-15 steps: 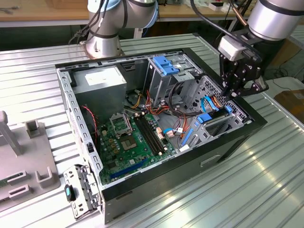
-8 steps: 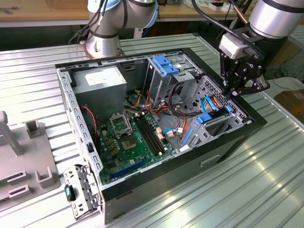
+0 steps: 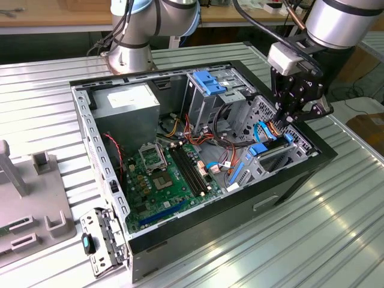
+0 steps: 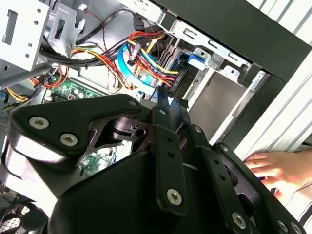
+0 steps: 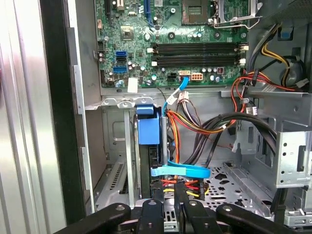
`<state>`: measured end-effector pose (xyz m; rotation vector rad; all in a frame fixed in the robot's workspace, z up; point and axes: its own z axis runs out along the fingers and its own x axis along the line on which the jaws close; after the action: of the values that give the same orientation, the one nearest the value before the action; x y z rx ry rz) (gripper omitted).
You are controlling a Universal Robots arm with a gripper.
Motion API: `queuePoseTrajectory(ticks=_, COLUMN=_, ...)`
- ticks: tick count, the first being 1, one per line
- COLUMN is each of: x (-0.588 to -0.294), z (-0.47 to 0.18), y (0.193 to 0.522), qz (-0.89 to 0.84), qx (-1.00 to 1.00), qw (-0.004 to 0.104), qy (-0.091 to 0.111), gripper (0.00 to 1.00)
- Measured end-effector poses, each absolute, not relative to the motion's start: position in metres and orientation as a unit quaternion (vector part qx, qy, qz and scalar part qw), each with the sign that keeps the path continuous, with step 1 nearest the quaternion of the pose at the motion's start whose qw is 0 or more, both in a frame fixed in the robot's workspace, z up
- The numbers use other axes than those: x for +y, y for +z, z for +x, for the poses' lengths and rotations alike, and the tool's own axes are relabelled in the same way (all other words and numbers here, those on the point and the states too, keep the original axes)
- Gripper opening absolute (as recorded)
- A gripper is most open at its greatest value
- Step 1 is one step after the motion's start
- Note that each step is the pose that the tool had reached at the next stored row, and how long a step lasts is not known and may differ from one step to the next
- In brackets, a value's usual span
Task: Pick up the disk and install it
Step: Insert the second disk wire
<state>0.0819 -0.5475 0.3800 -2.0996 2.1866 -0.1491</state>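
- While the open computer case (image 3: 282, 198) lies on its side on the ribbed metal table (image 3: 312, 240), the arm's black gripper (image 3: 287, 116) hangs over the drive bay at the exterior view's right end of the chassis.
- Seated on edge in that bay, the disk (image 5: 148, 146) shows its blue carrier rail (image 5: 149, 129) in the first wrist view, with dark metal beneath it; in the exterior view its blue-framed edge (image 3: 271, 146) lies just below the gripper.
- Directly ahead of the disk's near end, the fingertips (image 5: 157, 195) stand close together, with only a narrow gap between them; whether they pinch any part of the disk cannot be told.
- Crossing just in front of the fingertips, a flat blue cable (image 5: 180, 171) runs beside a bundle of red, yellow and orange wires (image 5: 195, 124).
- Beyond the bay, the green motherboard (image 3: 165, 177) covers the case floor, and an upright metal drive cage (image 3: 213, 90) with a blue top stands by the far wall.
- At the table's edge in the second wrist view, a person's hand (image 4: 278, 168) rests outside the case.
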Motion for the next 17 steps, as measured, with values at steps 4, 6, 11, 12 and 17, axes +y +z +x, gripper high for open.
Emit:
queuePoseTrajectory(ticks=4, x=-0.547, z=0.091, y=0.380, qz=-0.692, qx=0.720, qw=0.039, qy=-0.035, gripper=0.24)
queuePoseTrajectory(ticks=6, x=-0.547, z=0.099, y=0.379, qz=-0.693, qx=0.721, qw=0.019, qy=-0.016, gripper=0.24)
queuePoseTrajectory(ticks=11, x=-0.547, z=0.100, y=0.379, qz=-0.693, qx=0.721, qw=0.011, qy=-0.009, gripper=0.24)
queuePoseTrajectory(ticks=12, x=-0.545, z=0.096, y=0.379, qz=-0.693, qx=0.721, qw=0.011, qy=-0.009, gripper=0.24)
queuePoseTrajectory(ticks=17, x=-0.527, z=0.083, y=0.379, qz=-0.693, qx=0.721, qw=0.011, qy=-0.009, gripper=0.24)
